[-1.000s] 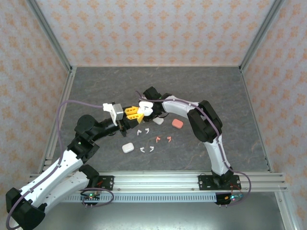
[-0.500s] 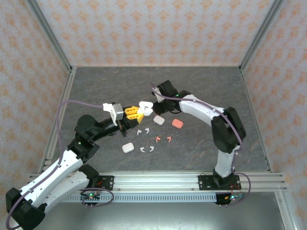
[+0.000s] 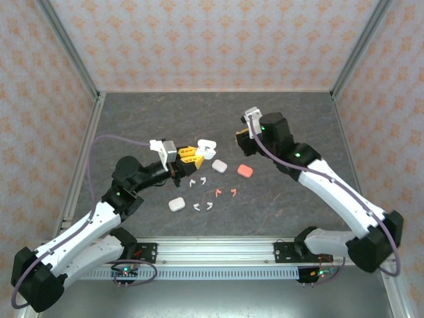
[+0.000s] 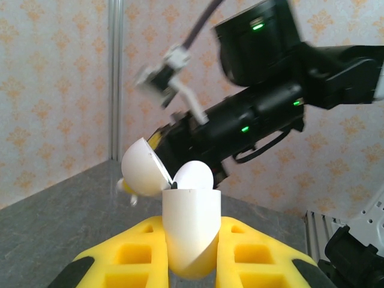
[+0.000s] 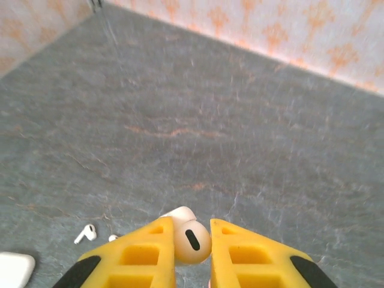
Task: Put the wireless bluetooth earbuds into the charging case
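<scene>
My left gripper (image 3: pixel 199 152) (image 4: pixel 191 264) is shut on a white charging case (image 3: pixel 207 147) (image 4: pixel 191 231), held upright above the table with its lid (image 4: pixel 144 174) swung open to the back. A rounded white shape (image 4: pixel 194 176) rises above the case's rim. My right gripper (image 3: pixel 240 136) (image 5: pixel 192 241) hangs to the right of the case, apart from it, shut on a white earbud (image 5: pixel 192 243). Loose white earbuds (image 3: pixel 197 180) (image 3: pixel 203 207) and two salmon-pink earbuds (image 3: pixel 226 193) lie on the table in front of the case.
A shut white case (image 3: pixel 218 165) and a salmon-pink case (image 3: pixel 245 171) lie right of the held case. Another white case (image 3: pixel 176 205) lies nearer the front. The grey table (image 3: pixel 298 119) is walled by patterned panels, with a metal rail (image 3: pixel 218 248) along the front.
My right arm has pulled back to the right, up from the table top where its gripper was a second ago. The left gripper and case have shifted slightly right.
</scene>
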You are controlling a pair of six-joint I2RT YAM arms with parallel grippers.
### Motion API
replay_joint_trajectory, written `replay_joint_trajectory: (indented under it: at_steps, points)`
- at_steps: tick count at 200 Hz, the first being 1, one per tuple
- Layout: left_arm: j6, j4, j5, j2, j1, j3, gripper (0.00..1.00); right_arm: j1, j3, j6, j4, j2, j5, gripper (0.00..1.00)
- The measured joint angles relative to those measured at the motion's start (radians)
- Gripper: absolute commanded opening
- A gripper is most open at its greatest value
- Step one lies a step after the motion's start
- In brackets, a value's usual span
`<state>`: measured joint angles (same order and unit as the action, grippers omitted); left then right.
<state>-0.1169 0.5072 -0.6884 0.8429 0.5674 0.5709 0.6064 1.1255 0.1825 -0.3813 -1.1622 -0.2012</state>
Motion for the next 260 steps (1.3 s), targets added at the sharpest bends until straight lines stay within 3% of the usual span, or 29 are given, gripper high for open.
replay_joint_trajectory:
  at_steps: [60,137,260]
  points:
    - [-0.018,0.030,0.002,0.069,0.032,0.000,0.00,0.090,-0.029,0.105,0.067,0.211,-0.008,0.17]
    - [-0.026,0.054,0.018,0.109,0.061,0.024,0.00,0.225,-0.028,0.214,0.091,0.203,-0.004,0.17]
    - [-0.040,0.060,0.018,0.117,0.068,0.035,0.00,0.231,-0.028,0.233,0.091,0.164,-0.024,0.17]
